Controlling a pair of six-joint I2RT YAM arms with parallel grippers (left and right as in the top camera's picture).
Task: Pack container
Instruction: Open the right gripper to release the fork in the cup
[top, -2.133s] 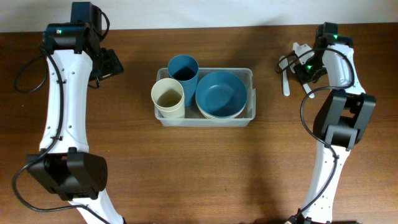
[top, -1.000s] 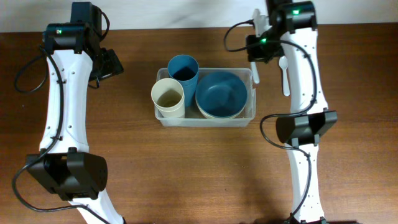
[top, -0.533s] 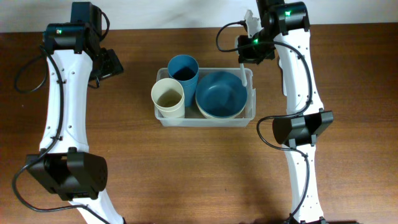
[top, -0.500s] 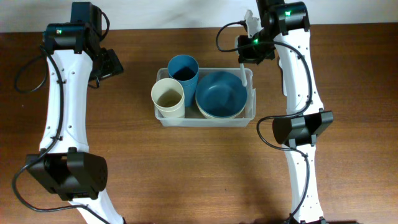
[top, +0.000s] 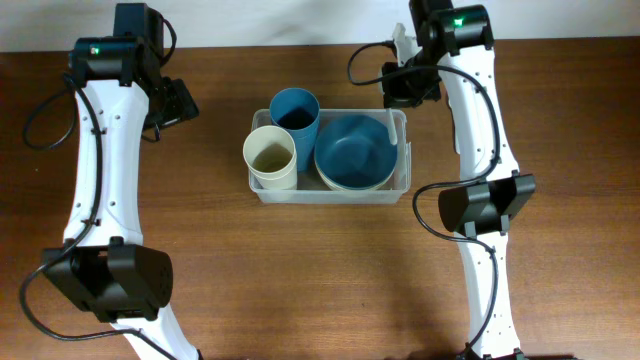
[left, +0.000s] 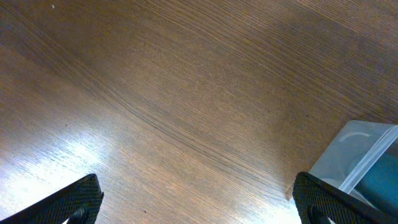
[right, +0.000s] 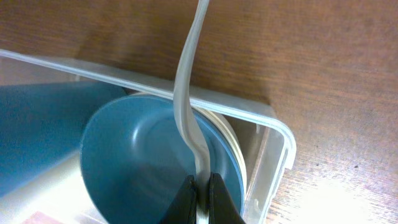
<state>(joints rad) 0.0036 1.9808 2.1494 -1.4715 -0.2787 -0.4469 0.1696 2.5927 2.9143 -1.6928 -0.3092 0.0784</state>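
**A:** Where's the container (top: 300, 195)?

**B:** Middle of the table (top: 590, 250), long side running left-right in overhead. The walls are clear, so the contents read fine. Blue cup (top: 294, 108) upright in the far left corner, cream cup (top: 270, 153) upright just in front of it. Blue bowl (top: 354, 148) fills the right half, nested in a cream bowl (right: 233, 142); only the cream rim shows.

**A:** Right gripper (right: 200, 199)?

**B:** Above the container's far right corner. Jaws pressed together on a thin white utensil (right: 186, 81), pinching it at the tips. In the wrist view the utensil curves away from the fingertips and over the inside of the blue bowl. It crosses the bowl's rim and the container's far wall, then runs out of shot above bare wood. Can't tell which end is pinched, or whether it touches the bowl.

**A:** Left gripper (left: 198, 200)?

**B:** Off to the left of the container, well apart from it. Jaws spread wide, only wood grain between them. Its wrist view catches one rounded container corner at the lower right, with something blue behind the plastic.
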